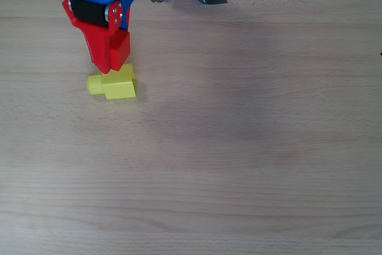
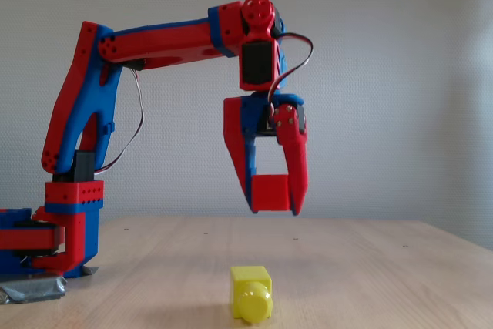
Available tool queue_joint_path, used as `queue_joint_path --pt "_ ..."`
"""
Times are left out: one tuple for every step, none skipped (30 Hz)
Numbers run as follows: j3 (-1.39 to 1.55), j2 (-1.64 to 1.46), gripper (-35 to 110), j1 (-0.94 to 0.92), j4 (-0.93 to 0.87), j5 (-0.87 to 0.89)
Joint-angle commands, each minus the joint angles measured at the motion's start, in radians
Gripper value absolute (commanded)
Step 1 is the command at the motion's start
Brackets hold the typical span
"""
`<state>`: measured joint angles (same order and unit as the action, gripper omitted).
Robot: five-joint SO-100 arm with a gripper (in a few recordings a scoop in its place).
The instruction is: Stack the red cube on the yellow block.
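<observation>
Above the yellow block: the gripper [image 2: 273,207] hangs in the air with the red cube [image 2: 270,192] clamped between its 2 fingers, well clear of the table [image 2: 370,267].
Red cube, look: small, plain, bright red, smooth matte faces, about the size of the yellow block's body; in the overhead view [image 1: 119,45] it blends with the red finger beside it.
Red cube, place in the fingers: low between them near the tips, touching the inner face of each in the fixed view; its lower edge sits just above the fingertips.
Fingers: red, long and tapered, pointing down, closed on the cube's 2 opposite sides.
Yellow block, look: small yellow plastic cube [image 2: 251,293] with 1 short round stud; the stud faces the camera in the fixed view and points left in the overhead view [image 1: 118,82].
Yellow block, place: resting on the table, below the red cube and slightly left of it in the fixed view, with open air between the 2.
Overhead relation: the finger tip overlaps the top edge of the yellow block; the red cube lies just above that edge in the picture.
Arm: red and blue, reaching from its base [image 2: 65,229], which stands well left of the yellow block in the fixed view.
</observation>
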<state>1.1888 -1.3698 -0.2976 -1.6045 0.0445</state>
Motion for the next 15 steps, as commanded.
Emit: queue_joint_path --pt "0.009 -0.166 0 -0.015 0.018 0.006" --pt "0.029 -0.176 0 -0.015 0.028 0.008" --pt "0.044 -0.187 0 -0.015 0.038 0.009" --pt "0.06 -0.195 0 -0.014 0.048 0.009" --pt "0.071 -0.199 0 -0.011 0.054 0.011" --pt "0.083 -0.204 0 -0.009 0.06 0.011" --pt "0.094 -0.207 0 -0.008 0.066 0.011" --pt "0.107 -0.21 0 -0.008 0.075 0.012" --pt "0.123 -0.212 0 -0.009 0.084 0.012" --pt "0.141 -0.215 0 -0.011 0.097 0.012" --pt "0.16 -0.216 0 -0.014 0.11 0.012" --pt "0.184 -0.221 0 -0.017 0.129 0.011" --pt "0.209 -0.225 0 -0.018 0.147 0.008" --pt "0.235 -0.227 0 -0.018 0.164 0.003" --pt "0.256 -0.229 0 -0.018 0.181 0.003"
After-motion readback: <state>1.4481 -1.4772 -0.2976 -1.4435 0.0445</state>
